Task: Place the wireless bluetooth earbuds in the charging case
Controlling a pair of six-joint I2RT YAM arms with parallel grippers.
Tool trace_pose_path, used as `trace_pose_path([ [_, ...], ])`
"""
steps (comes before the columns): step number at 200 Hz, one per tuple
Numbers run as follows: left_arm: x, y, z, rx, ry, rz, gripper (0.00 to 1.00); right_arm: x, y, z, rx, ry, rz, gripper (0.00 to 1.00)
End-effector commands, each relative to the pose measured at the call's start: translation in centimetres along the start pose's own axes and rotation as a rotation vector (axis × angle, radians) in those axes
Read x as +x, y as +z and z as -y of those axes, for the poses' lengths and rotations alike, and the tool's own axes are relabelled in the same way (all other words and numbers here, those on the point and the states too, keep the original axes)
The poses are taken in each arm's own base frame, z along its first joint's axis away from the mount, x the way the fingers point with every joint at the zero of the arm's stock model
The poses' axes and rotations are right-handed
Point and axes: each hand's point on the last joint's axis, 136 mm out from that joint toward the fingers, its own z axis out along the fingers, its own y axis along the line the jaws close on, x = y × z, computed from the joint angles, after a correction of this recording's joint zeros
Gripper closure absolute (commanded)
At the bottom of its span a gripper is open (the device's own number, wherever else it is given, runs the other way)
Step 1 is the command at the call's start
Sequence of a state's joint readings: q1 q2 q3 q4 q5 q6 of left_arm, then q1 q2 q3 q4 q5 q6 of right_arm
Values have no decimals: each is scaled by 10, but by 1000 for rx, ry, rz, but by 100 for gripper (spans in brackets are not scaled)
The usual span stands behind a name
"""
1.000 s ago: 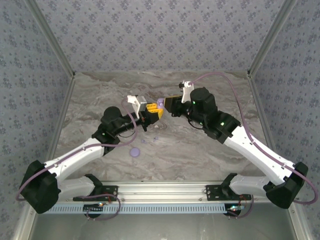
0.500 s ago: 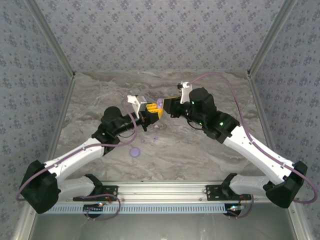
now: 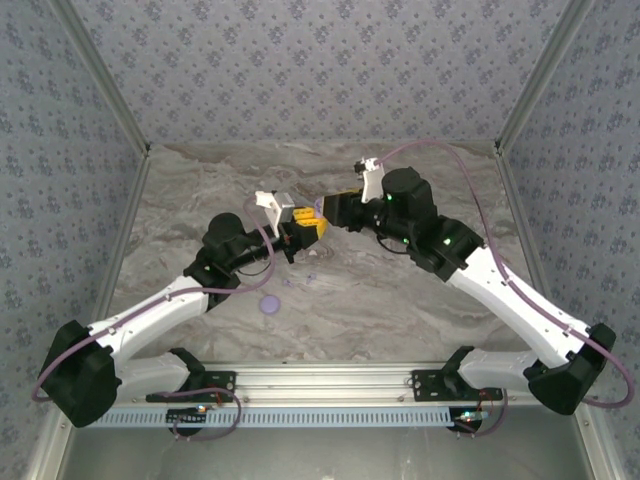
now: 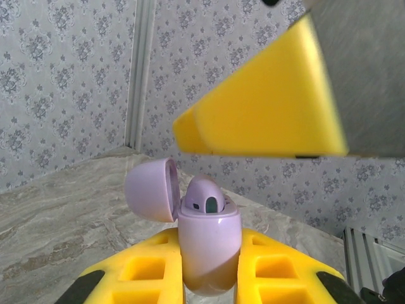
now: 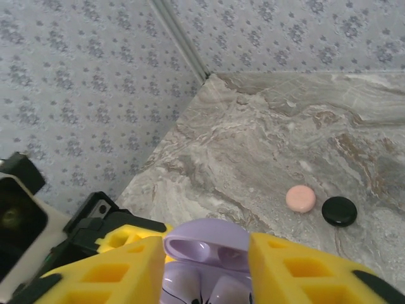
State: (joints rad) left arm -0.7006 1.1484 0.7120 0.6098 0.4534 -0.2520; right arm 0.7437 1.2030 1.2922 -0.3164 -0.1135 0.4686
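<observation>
Left claw (image 4: 210, 273) grips the lavender case (image 4: 209, 237) upright between its fingers, lid (image 4: 150, 189) flipped open, two lavender earbuds (image 4: 204, 193) seated inside. Right claw (image 5: 207, 256) hovers just above the case, jaws parted, holding nothing.

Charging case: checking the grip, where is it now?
In the left wrist view the case stands upright, lid open, clamped in the left gripper. From above it is over the middle of the table, the right gripper close beside it.

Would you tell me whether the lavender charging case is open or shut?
Open: the charging case has its lid swung back, with two earbuds seated inside.
</observation>
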Motion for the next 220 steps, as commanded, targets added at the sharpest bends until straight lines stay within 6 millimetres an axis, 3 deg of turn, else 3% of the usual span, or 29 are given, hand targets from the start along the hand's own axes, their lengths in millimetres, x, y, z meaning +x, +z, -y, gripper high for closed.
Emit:
trace_pose_path([
  [1,-23,2,9,36,32,71,100,-19,-14,-12,-62,-30,11,53],
  [31,-27,0,12,44,29,90,100,-31,-30,0,-97,-43,35,33],
  [65,-32,-1,16,61,28,105,100,-11,-25,-5,-263,-16,-55,0],
  [98,-33,-1,16,68,24,102,100,9,-10,-18,-388,24,-150,0],
  [128,-32,1,17,73,19,95,100,10,-3,-31,-458,14,-165,0],
  [220,-28,1,15,65,15,74,100,-1,-21,-49,-524,-55,-101,6],
])
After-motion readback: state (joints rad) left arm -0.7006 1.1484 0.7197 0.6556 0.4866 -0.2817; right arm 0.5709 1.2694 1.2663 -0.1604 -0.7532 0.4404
